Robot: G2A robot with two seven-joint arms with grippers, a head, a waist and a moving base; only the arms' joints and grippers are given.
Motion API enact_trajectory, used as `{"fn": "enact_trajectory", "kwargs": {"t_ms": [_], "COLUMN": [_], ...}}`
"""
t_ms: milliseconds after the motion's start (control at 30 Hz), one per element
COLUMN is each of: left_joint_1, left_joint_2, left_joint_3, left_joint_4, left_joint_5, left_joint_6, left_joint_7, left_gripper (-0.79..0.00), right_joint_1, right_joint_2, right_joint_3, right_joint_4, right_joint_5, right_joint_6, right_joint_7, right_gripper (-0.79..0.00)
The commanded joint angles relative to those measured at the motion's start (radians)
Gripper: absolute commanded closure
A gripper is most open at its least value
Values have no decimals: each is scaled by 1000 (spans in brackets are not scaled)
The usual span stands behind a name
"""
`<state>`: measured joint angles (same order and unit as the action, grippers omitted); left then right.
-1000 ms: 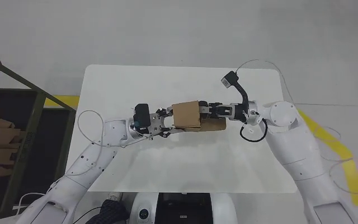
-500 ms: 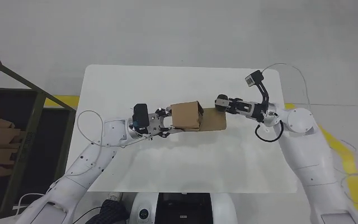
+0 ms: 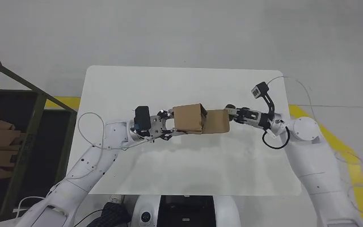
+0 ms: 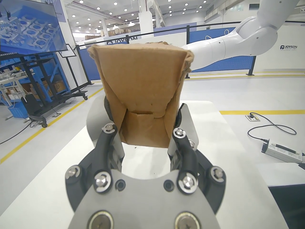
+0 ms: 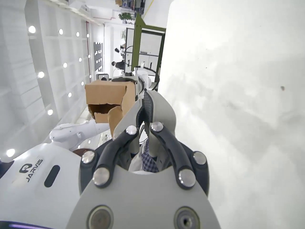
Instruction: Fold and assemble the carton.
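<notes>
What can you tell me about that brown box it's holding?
The carton is plain brown corrugated cardboard with frayed edges, half assembled: a boxy body with one end open. The left gripper clamps it from both sides over the white table. A loose flap sticks out of the open end, its edge right by the shut right gripper.

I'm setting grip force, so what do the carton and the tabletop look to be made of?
The carton looks like brown cardboard, matte and uncoated: one edge is frayed and its flaps hold creases. The table has a smooth white top with a soft sheen, perhaps laminate or painted board; the look does not settle which.
</notes>
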<state>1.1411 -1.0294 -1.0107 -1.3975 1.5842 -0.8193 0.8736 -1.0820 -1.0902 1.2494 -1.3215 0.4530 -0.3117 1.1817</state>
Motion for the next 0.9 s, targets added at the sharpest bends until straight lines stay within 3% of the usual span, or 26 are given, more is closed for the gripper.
{"fn": "enact_trajectory", "kwargs": {"t_ms": [0, 400, 633, 700, 733, 867], "left_joint_1": [-1, -18, -23, -22, -22, -21], "left_joint_2": [-1, -7, -7, -7, -7, -6], "left_joint_3": [1, 17, 21, 20, 20, 19], "left_joint_4": [1, 33, 41, 42, 42, 43], "left_joint_5": [-1, 10, 21, 23, 24, 26], "left_joint_6": [2, 35, 40, 41, 41, 39], "left_joint_7": [-5, -45, -47, -45, -45, -43], "left_gripper": [-385, -385, -385, -385, -382, -385], "right_joint_1": [11, 28, 43, 47, 49, 51], "right_joint_2": [-4, -8, -11, -12, -12, -11], "right_joint_3": [-18, -61, -85, -87, -88, -89], "right_joint_4": [6, -54, -71, -66, -64, -61], "right_joint_5": [17, 82, 70, 69, 67, 67], "right_joint_6": [-13, -27, -17, -15, -13, -11], "right_joint_7": [21, 131, 125, 119, 118, 113], "right_gripper": [0, 0, 0, -83, -206, -231]}}
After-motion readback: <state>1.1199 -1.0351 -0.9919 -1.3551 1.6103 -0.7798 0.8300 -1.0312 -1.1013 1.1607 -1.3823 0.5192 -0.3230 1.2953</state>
